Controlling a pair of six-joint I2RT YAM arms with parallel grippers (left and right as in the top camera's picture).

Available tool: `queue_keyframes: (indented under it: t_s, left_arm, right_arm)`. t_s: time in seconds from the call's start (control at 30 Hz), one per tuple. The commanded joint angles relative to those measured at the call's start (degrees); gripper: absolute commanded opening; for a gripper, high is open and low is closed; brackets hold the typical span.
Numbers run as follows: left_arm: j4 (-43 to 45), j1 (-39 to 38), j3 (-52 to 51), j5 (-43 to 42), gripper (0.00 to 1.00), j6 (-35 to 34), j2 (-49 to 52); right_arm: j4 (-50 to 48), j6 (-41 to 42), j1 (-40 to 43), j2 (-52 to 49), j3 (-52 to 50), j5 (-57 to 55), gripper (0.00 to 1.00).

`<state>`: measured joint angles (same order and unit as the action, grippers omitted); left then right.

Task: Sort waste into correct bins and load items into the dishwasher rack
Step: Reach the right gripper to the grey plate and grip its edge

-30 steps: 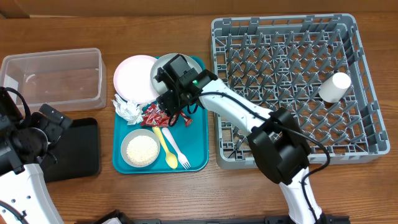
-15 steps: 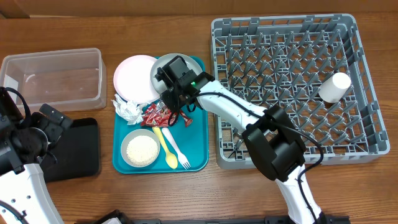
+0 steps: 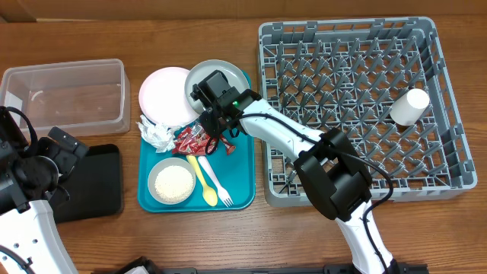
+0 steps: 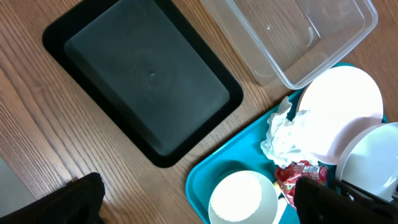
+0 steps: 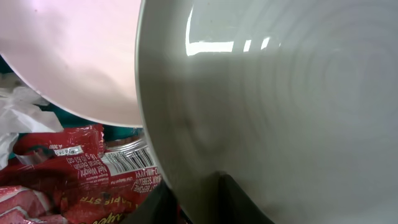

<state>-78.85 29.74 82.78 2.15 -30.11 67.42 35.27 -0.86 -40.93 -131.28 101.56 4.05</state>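
Observation:
My right gripper (image 3: 215, 124) reaches over the teal tray and is still partly open around the near rim of the pale grey-green plate (image 3: 233, 76). In the right wrist view the plate (image 5: 280, 93) fills the frame, with one finger (image 5: 239, 199) on top of it and the other under its edge. The white plate (image 3: 163, 91) partly lies under it. Red wrappers (image 3: 190, 140), a crumpled napkin (image 3: 155, 135) and a bowl of white grains (image 3: 173, 183) lie on the tray, beside a yellow spoon and a white fork (image 3: 207, 181). My left gripper (image 4: 199, 208) hangs open over the table by the black tray.
The clear tub (image 3: 65, 95) stands at the back left, with the black tray (image 3: 95, 183) in front of it. The grey dishwasher rack (image 3: 358, 175) fills the right side and holds a white cup (image 3: 409, 106). The teal tray (image 3: 240, 190) sits between tub and rack.
The right gripper's jaws have partly closed around the grey-green plate's rim, and the arm has shifted slightly. The left arm has not moved.

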Motion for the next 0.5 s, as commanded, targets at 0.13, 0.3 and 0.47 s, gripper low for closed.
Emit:
queue_keyframes:
  t_s: [0.13,0.3,0.47]
  left_arm:
    - [0.0,0.2,0.9,-0.3,1.0,-1.0,0.1]
    - [0.0,0.2,0.9,-0.3,1.0,-1.0,0.1]
    - [0.0,0.2,0.9,-0.3,1.0,-1.0,0.1]
  right_arm:
    - [0.3,0.4,0.4,4.7,0.2,-9.2,0.22]
    - [0.6,0.4,0.4,8.0,0.2,-12.6,0.21]
    - [1.6,0.4,0.4,11.0,0.2,-12.6,0.2]
